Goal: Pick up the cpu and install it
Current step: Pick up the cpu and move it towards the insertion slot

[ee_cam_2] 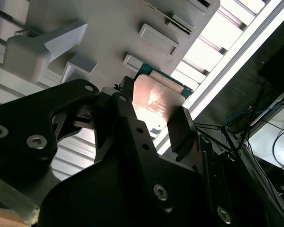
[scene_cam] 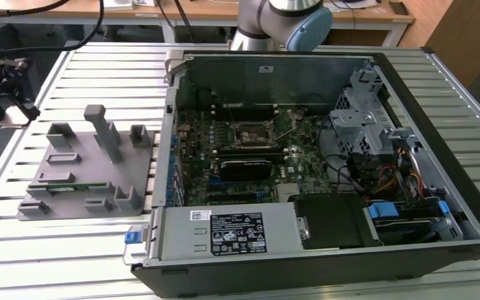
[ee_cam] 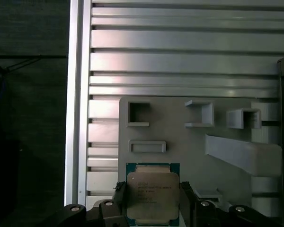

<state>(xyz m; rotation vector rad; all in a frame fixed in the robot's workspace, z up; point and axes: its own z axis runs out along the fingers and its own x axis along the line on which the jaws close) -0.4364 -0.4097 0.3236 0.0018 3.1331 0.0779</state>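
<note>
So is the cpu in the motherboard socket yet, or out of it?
Out. In both wrist views the cpu sits between the fingers of the hand at the grey holder; in the exterior view the socket looks empty.

- We take this for a robotics lab bench: a silver-and-pale-blue robot arm (scene_cam: 294, 22) stands behind a ribbed aluminium table (scene_cam: 107, 69).
- On the table we see an open black desktop computer case (scene_cam: 307, 278), its dark green motherboard (scene_cam: 307, 162) bare, beside a grey moulded plastic parts fixture (scene_cam: 73, 169).
- Pale wooden desks (scene_cam: 215, 11) stand behind.
- In the second wrist view, a black gripper (ee_cam_2: 155, 120) clamps a square silvery cpu (ee_cam_2: 156, 99).
</note>
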